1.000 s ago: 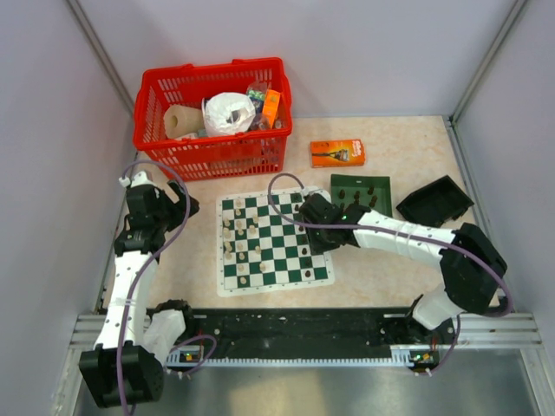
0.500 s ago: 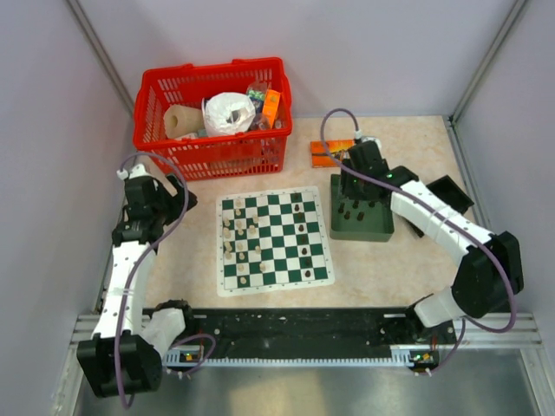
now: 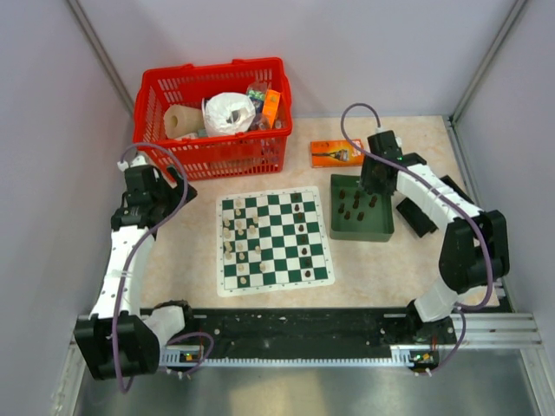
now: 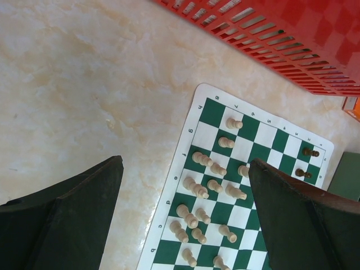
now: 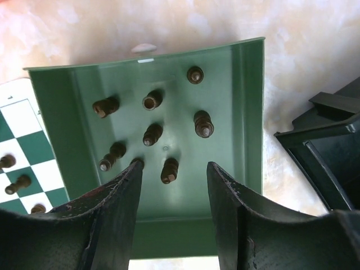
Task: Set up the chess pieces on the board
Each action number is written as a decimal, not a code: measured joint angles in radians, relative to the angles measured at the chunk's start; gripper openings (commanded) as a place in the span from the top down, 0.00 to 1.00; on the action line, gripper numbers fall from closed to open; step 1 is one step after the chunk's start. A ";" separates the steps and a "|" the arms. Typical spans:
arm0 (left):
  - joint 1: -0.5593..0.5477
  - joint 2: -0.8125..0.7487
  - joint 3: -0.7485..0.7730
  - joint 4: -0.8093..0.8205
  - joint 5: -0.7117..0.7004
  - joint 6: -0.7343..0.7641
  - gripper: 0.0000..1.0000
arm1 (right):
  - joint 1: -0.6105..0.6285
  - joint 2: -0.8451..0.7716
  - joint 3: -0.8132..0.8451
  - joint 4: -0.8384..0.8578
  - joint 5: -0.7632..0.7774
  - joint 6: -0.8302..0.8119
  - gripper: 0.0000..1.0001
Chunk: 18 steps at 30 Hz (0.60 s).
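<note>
1. The right gripper [image 5: 175, 171] is hovering low over the green tray [image 5: 247, 112], its fingers [image 5: 112, 214] standing apart with nothing between them
2. Dark pieces [image 5: 152, 135] are standing upright in the tray, spaced apart from one another, and one of them is sitting almost directly under the gap between the fingers
3. The board [image 3: 274, 276] is lying mid-surface, just left of the tray; cream pieces [image 4: 197, 188] are clustering over its left side, while only a few dark ones are standing on its right side, leaving many squares bare there
4. The left gripper [image 4: 185, 163] is hanging wide open and empty above the surface [image 4: 84, 84], beside the board's left edge and near the red basket [image 3: 212, 147]
5. The step in hand is looking like fetching another dark piece from the tray, with the dark side of the board far from filled
6. The next move is calling for a straight descent so the fingers are straddling one piece without knocking its neighbours, which are standing close by the left finger, then a firm close, a lift clear of the tray wall, and a carry to the board's right side
</note>
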 measured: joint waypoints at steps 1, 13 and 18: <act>0.000 0.013 0.009 -0.001 -0.001 -0.001 0.01 | -0.002 0.011 0.000 -0.004 0.000 -0.004 0.50; 0.000 0.039 0.036 0.004 -0.020 -0.016 0.01 | -0.017 0.089 0.061 -0.014 -0.019 -0.048 0.56; 0.000 0.039 0.036 0.014 -0.020 -0.021 0.01 | -0.022 0.117 0.102 -0.002 -0.061 -0.060 0.57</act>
